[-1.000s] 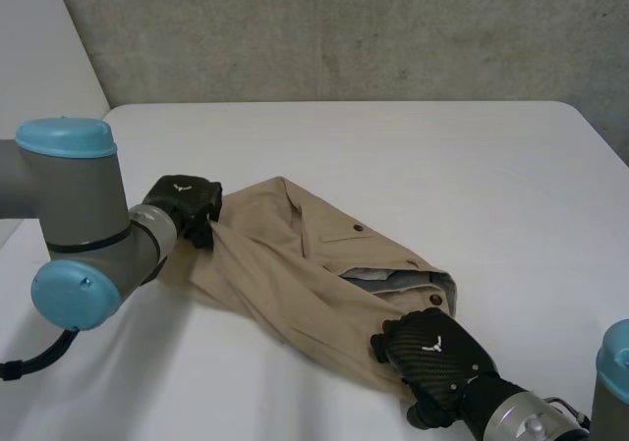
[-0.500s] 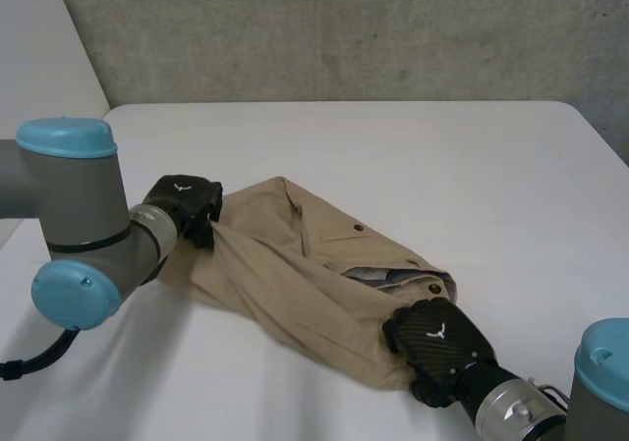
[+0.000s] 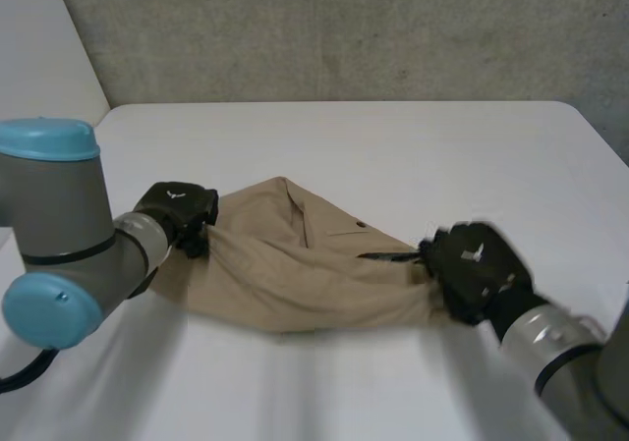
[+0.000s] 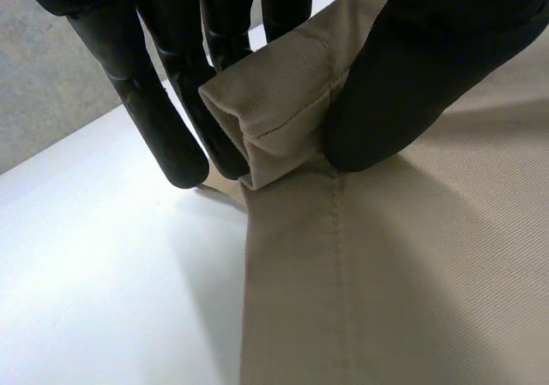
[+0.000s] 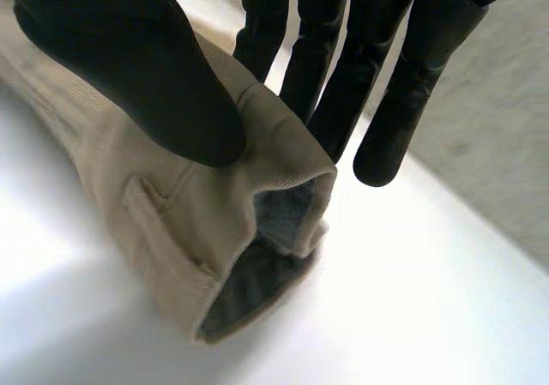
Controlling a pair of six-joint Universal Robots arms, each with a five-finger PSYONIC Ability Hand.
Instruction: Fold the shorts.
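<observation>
The table (image 3: 413,146) lay white under me; on its near middle the shorts (image 3: 285,279) stretched between my hands, already doubled lengthwise as I judged, with the crosswise fold and smoothing left to do; my left hand (image 3: 177,208) pinched a hem corner between thumb and fingers; my right hand (image 3: 479,267) pinched the waistband end likewise.
</observation>
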